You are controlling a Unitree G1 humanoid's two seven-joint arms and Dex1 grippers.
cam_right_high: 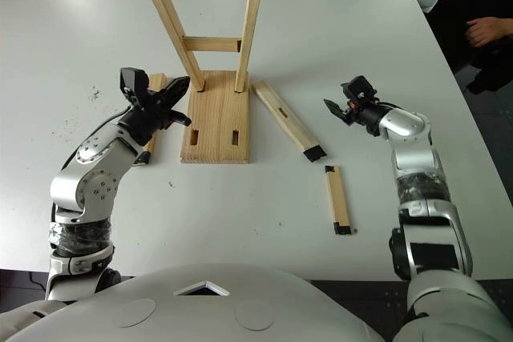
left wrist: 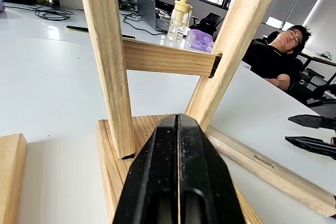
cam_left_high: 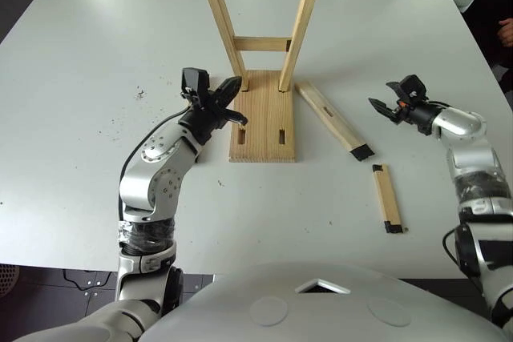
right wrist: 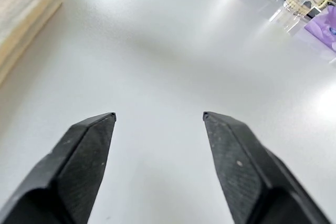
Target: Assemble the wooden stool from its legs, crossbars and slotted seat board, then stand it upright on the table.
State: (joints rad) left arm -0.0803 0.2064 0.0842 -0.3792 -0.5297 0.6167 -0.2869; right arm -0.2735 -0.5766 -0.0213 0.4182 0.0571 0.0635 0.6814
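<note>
**Left claw (left wrist: 178,121) closed on nothing, right claw (right wrist: 159,116) spread wide: stool half built**

Both claws are empty. From its own wrist camera the left one shows its fingers pressed together with only a seam between them. It sits well above the left part of the seat board (cam_left_high: 260,146), close to the nearer upright. The right one hangs above bare table (cam_left_high: 80,118), to the right of the loose leg, its fingers clearly apart.

The step in hand, as I judge it, is the second pair of legs. The board lies flat with its underside up, and the far end is already done. The near end is still open, so the task is roughly half finished and the stool is not yet turned upright.

The next move calls for a grasp on a loose leg near its middle. The leg must then be tipped upright and its end lined up squarely with an empty slot before it is pressed down. The left claw would have to open before it can take anything. It could also serve to steady the board.

Count:
- seat board: one
- standing legs (cam_left_high: 224,26): two, in the far slots
- fitted crossbar (cam_left_high: 260,44): one, joining them
- empty slots (cam_left_high: 241,134): two, at the near end
- loose leg (cam_left_high: 333,122): one, lying just right of the board
- left-hand stick (cam_right_high: 152,122): one, beside the board's left edge and partly hidden by the arm, probably the fourth leg
- loose crossbar (cam_left_high: 387,196): one, nearer the robot on the right
</note>
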